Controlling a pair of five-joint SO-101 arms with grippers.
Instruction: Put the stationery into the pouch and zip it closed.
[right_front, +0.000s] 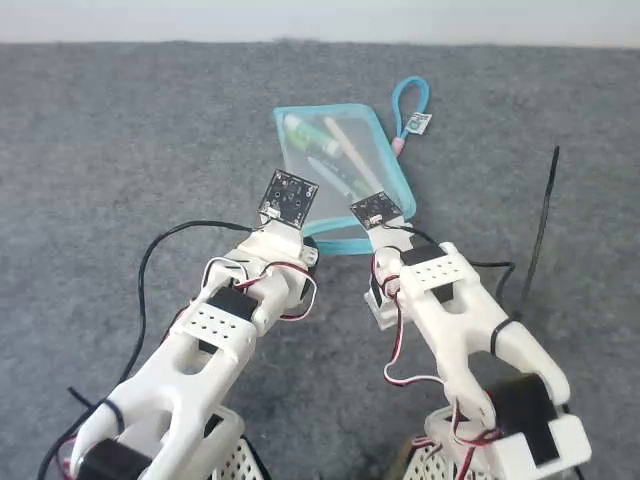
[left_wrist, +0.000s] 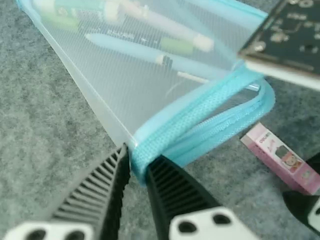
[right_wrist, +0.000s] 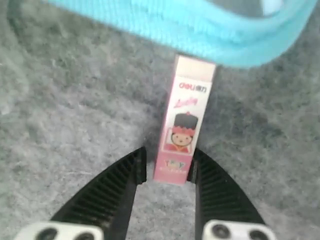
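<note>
The translucent pouch (right_front: 345, 185) with a teal zip edge lies at the middle back, with several pens (right_front: 335, 160) inside it. My left gripper (left_wrist: 137, 165) is shut on the pouch's near corner, pinching the teal edge (left_wrist: 200, 117), which bows up as an open mouth. A pink eraser (right_wrist: 182, 135) lies flat on the grey mat just outside that mouth, its far end under the teal edge (right_wrist: 200, 30). My right gripper (right_wrist: 167, 167) is part open around the eraser's near end, one finger on each long side. The eraser (left_wrist: 280, 157) also shows beside the pouch in the left wrist view.
Grey felt mat (right_front: 120, 150) covers the table. The pouch's blue loop strap (right_front: 410, 105) with a small tag lies behind it. A black cable tie (right_front: 540, 230) stands at the right, and black wires (right_front: 150, 270) run left of the left arm (right_front: 230, 320).
</note>
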